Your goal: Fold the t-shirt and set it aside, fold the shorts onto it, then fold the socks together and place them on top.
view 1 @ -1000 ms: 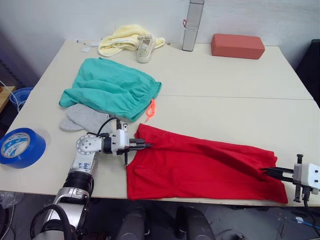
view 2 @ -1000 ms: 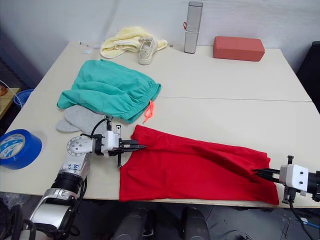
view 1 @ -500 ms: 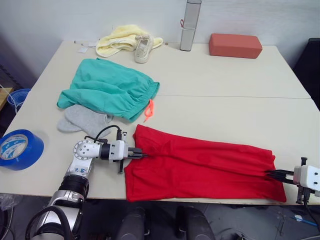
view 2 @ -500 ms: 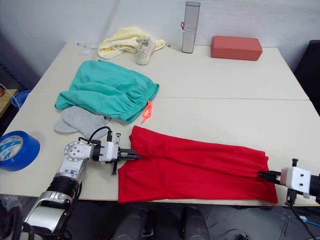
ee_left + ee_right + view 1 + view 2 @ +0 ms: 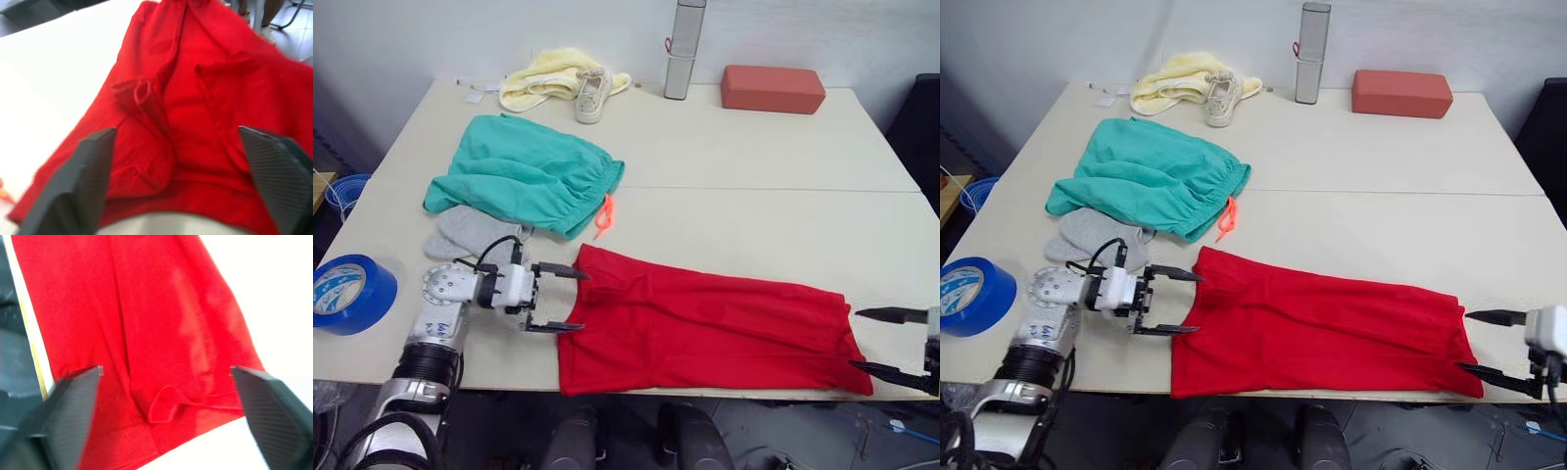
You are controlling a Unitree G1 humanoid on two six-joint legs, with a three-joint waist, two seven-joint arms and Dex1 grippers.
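The t-shirt [image 5: 705,328] lies flat along the near edge of the table [image 5: 754,166], with the left claw [image 5: 558,299] spread wide at one end and the right claw [image 5: 891,343] released at the other, neither holding cloth.

- The t-shirt [image 5: 705,328]: bright red, folded into a long band along the near tabletop edge.
- The shorts [image 5: 524,174]: teal-green, rumpled, far left.
- The socks [image 5: 475,231]: grey, partly under the shorts.
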